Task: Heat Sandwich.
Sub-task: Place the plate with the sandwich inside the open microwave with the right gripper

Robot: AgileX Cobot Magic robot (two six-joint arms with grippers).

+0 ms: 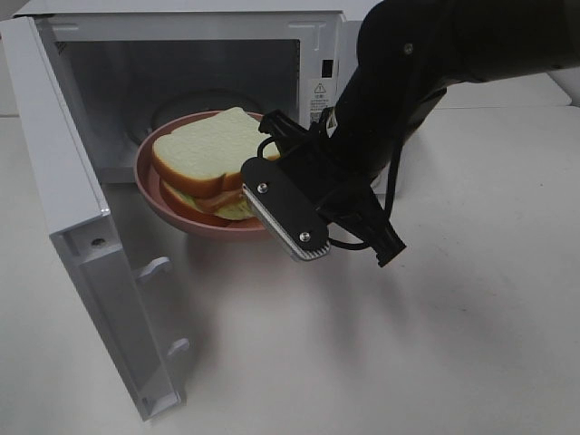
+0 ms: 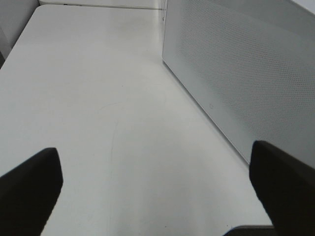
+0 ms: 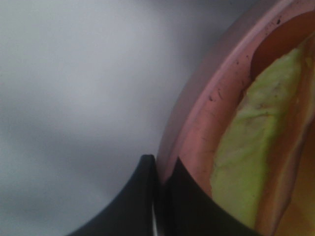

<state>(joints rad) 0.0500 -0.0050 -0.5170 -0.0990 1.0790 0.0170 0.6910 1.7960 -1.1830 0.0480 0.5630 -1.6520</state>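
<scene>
The sandwich (image 1: 210,149), white bread with a pink and pale green filling, lies on a round pink plate (image 1: 149,172). The plate is held up in the air just in front of the mouth of the open microwave (image 1: 181,36). My right gripper (image 1: 265,207) is shut on the plate's near right rim. In the right wrist view its black fingers (image 3: 147,201) pinch the pink rim (image 3: 197,137) beside the green filling (image 3: 246,147). My left gripper (image 2: 157,196) stands open over bare table and holds nothing; it does not show in the high view.
The microwave door (image 1: 82,254) hangs open to the left, reaching toward the table's front. The microwave's perforated side wall (image 2: 246,73) stands close beside my left gripper. White tabletop (image 1: 435,344) spreads to the right and front.
</scene>
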